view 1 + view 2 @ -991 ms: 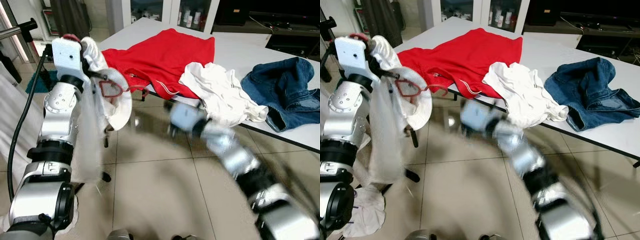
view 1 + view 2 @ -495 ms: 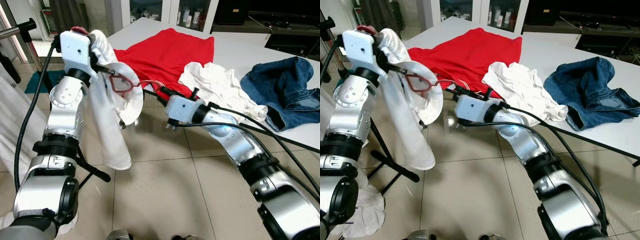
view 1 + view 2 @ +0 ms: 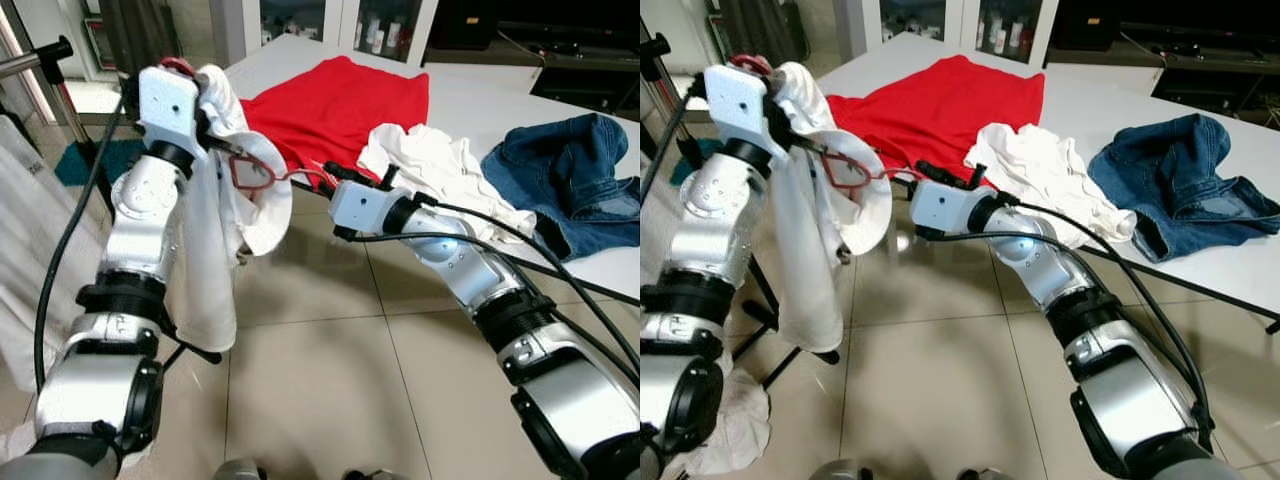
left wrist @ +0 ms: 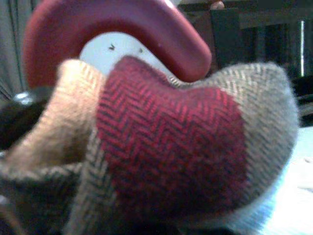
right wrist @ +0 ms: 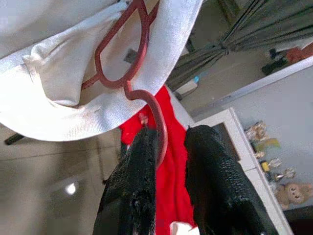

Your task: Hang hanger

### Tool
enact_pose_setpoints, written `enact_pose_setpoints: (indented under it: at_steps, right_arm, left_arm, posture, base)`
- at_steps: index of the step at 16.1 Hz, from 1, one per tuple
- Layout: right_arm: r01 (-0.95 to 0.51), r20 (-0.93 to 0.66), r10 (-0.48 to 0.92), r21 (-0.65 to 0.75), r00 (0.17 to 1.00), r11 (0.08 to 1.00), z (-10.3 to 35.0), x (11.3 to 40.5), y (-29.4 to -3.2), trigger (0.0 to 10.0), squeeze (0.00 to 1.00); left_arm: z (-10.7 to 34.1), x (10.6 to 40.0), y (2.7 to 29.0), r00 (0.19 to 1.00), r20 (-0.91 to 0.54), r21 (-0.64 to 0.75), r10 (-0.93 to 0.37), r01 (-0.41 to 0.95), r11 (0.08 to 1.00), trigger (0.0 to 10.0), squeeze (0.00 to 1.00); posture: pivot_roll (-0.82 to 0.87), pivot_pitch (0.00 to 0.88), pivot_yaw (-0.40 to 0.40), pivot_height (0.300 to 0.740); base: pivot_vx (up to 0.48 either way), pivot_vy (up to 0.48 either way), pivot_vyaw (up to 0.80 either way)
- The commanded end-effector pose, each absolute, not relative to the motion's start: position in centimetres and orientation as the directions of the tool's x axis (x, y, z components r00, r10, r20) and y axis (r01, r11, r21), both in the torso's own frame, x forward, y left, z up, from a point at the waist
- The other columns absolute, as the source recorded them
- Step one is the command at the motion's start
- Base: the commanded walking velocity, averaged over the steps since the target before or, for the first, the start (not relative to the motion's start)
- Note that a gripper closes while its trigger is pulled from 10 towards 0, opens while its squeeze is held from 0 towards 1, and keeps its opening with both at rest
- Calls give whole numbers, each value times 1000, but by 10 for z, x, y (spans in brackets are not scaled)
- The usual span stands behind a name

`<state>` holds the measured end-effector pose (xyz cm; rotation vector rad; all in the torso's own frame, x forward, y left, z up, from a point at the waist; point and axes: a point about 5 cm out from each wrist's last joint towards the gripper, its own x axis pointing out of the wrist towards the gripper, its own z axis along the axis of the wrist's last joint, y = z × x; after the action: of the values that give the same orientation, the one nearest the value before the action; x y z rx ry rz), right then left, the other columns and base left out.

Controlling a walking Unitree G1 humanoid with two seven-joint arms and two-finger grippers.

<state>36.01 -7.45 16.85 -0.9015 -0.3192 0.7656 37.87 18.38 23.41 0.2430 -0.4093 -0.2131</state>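
The left gripper (image 3: 205, 95) is raised beside the worktop (image 3: 480, 95), its fingers buried in a white garment (image 3: 215, 230) that hangs from it toward the floor; whether they are pinched or spread cannot be told, and the left wrist view, blurred, seems to show cloth under a red hook. The red wire hanger (image 3: 252, 172) sits inside that garment, its hook (image 5: 151, 115) running between the right gripper (image 5: 168, 147) fingers (image 5: 142, 161), which are slightly parted around it. On the worktop lie a red shirt (image 3: 340, 105), a crumpled white shirt (image 3: 440, 180) and blue jeans (image 3: 575, 180).
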Motion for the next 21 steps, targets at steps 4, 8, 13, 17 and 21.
enact_pose_setpoints:
  at_steps: [4,8,13,17,21]
  right_arm:
    - [-476,-85,695,-787,714,393,164,364,-76,10000,525]
    - [-464,-102,672,-797,733,386,162,368,-80,10000,529]
    - [-444,-90,653,-801,752,401,165,371,-83,10000,388]
    - [-508,-165,670,-784,724,357,153,369,-80,10000,380]
    - [-543,-200,670,-763,715,351,144,367,-78,10000,376]
  left_arm:
    - [239,373,169,862,404,302,-307,191,934,10000,0]
    - [237,370,167,859,403,305,-317,201,931,10000,0]
    - [236,368,165,858,396,310,-328,211,927,10000,0]
    - [237,366,159,847,397,325,-352,229,917,10000,0]
    - [236,363,155,837,394,344,-380,249,905,10000,0]
  posture:
    - [92,0,-56,740]
    - [96,0,-57,740]
    - [96,0,-55,740]
    - [98,0,-52,740]
    - [103,0,-51,740]
  base:
    - [0,0,0]
    - [0,0,0]
    - [0,0,0]
    - [0,0,0]
    - [0,0,0]
